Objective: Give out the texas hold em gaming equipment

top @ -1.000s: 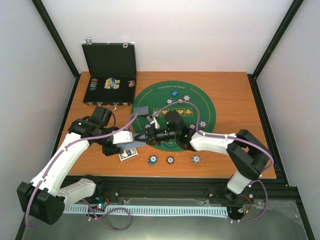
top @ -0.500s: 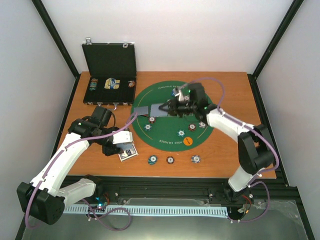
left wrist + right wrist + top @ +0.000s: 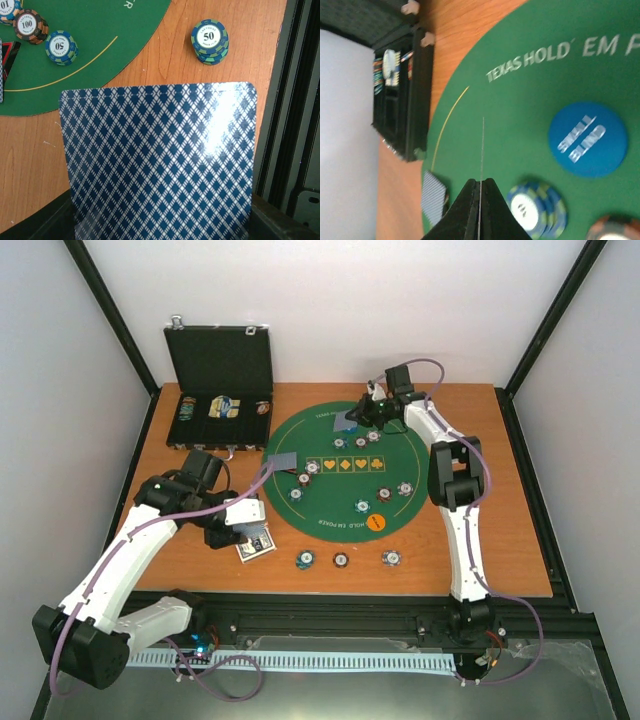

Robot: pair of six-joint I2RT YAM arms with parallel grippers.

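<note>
The left gripper (image 3: 245, 536) is clamped on a stack of playing cards (image 3: 160, 160) over the wood beside the green mat (image 3: 330, 502). The right gripper (image 3: 480, 184) is shut on one card (image 3: 346, 420), held edge-on over the mat's far side near the blue disc (image 3: 587, 139).

I find free table (image 3: 500, 470) right of the right arm (image 3: 455, 490); chips (image 3: 361, 506) crowd the green mat (image 3: 330, 502), and the black case (image 3: 220, 360) blocks far left.
</note>
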